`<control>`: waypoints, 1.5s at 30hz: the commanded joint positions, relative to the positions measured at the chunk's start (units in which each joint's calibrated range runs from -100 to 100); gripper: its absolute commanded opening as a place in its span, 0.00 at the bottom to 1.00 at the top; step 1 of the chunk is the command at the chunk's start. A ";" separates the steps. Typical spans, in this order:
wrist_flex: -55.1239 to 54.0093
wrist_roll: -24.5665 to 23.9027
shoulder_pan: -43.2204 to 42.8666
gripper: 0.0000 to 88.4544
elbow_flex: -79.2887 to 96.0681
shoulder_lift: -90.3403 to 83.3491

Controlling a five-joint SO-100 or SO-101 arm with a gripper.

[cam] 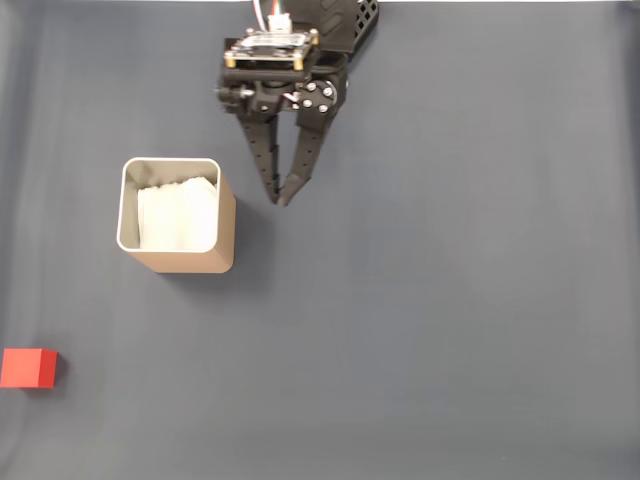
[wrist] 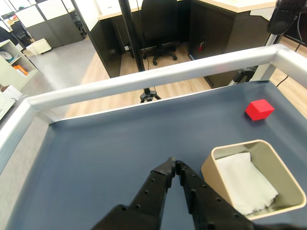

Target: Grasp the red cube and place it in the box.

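Note:
The red cube (cam: 28, 367) lies at the far left edge of the grey mat in the fixed view, well below and left of the box (cam: 228, 228). In the wrist view the red cube (wrist: 259, 109) sits at the upper right, beyond the box (wrist: 211, 172). The box is tan, open-topped, with white lining inside. My black gripper (cam: 280, 198) hangs just right of the box's upper corner, fingertips touching, shut on nothing. In the wrist view the gripper (wrist: 173, 164) points at bare mat left of the box.
A metal rail (wrist: 144, 79) borders the mat's far and side edges in the wrist view. Beyond it stand an office chair (wrist: 160, 28), a tripod and desks. Dark grey mat (cam: 450, 300) stretches to the right of the arm.

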 commanded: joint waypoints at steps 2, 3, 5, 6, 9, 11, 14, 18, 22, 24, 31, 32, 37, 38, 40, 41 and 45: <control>3.34 0.24 3.20 0.00 -13.54 7.16; 4.00 0.29 4.12 0.00 -15.73 8.89; 5.31 0.44 6.18 0.00 -20.01 12.52; 5.64 0.49 7.32 0.00 -22.02 14.51; 6.54 0.78 10.65 0.00 -27.40 20.05; 6.54 1.12 12.92 0.00 -30.04 23.69; 6.54 1.37 16.12 0.00 -33.96 29.22; 6.54 1.61 19.60 0.00 -38.88 36.67; 6.54 1.66 22.08 0.00 -44.53 43.42; 6.54 1.66 22.94 0.01 -47.63 46.53; 6.54 1.66 25.07 0.02 -56.11 55.19; 6.54 1.66 25.21 0.02 -57.02 56.23; 6.54 1.32 25.70 0.03 -61.49 60.90; 6.54 1.12 25.70 0.03 -62.49 61.94; 6.54 0.88 25.85 0.05 -64.59 64.62; 6.54 0.83 25.92 0.05 -65.50 65.75; 6.54 0.73 26.41 0.10 -68.60 70.07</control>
